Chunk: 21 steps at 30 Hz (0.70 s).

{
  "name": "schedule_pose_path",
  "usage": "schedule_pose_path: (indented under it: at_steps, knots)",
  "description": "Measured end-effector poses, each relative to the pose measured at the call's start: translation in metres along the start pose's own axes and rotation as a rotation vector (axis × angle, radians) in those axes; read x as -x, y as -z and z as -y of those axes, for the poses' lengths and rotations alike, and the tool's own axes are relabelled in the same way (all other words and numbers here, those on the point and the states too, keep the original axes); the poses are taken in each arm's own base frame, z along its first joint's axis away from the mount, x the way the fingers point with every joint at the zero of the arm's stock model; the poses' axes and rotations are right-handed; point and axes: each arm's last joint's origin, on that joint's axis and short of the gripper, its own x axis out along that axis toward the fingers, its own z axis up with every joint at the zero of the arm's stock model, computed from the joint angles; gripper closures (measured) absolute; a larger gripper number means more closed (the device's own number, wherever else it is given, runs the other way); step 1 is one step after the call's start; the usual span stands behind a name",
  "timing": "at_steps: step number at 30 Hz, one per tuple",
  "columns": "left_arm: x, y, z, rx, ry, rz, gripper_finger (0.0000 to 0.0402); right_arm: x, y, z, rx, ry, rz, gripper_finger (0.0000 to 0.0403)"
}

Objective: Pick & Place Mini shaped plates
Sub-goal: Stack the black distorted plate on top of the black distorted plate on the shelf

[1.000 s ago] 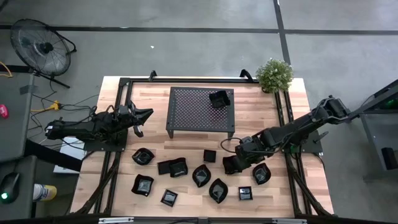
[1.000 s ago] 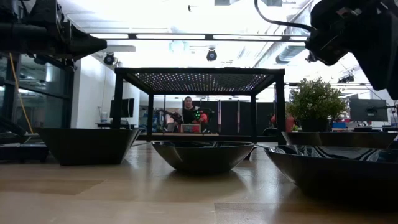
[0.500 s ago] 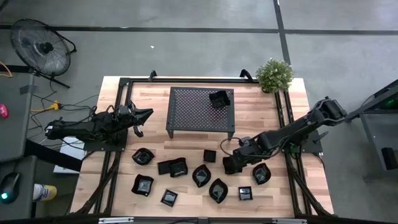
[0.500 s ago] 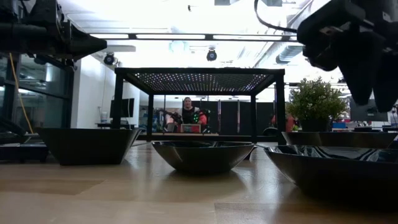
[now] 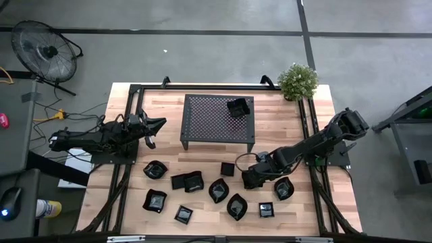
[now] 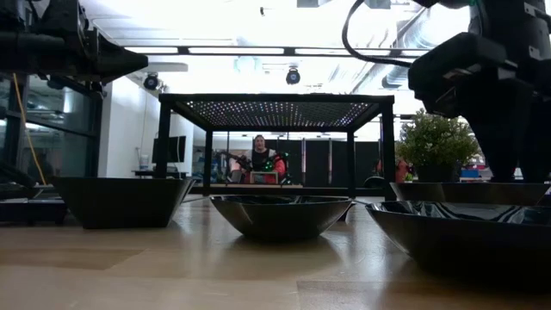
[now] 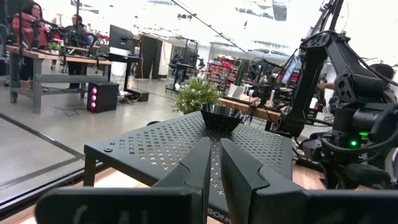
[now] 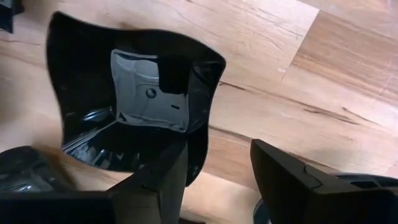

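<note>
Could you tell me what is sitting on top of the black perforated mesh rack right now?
One mini shaped plate sits on the mesh rack, near its far right corner. The rest of its top shows bare. The table under it is mostly covered from above.

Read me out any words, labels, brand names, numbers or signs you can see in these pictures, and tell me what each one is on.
Only part of one word can be read.
Glossy black mini shaped plates: no print visible.
Black perforated mesh rack: letters like "SON" on its edge, left wrist view.
Dark left gripper and right gripper: no markings visible.
Monitors and shelves in the room behind, left wrist view: anything on them is too small to read.
</note>
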Motion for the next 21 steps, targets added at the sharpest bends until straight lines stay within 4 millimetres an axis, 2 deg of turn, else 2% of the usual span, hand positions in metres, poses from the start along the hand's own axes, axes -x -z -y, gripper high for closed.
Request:
schedule_pose_path:
  at_steps: [9, 21]
  knots:
    - [0.0000, 0.0001, 0.0000, 0.000, 0.000, -0.001, 0.0369, -0.0074, -0.0005, -0.0046, 0.009, -0.013, -0.005, 0.0231]
    - [0.0000, 0.0000, 0.0000, 0.000, 0.000, 0.000, 0.0369, -0.0076, -0.0014, -0.0048, 0.006, -0.013, 0.001, 0.0231]
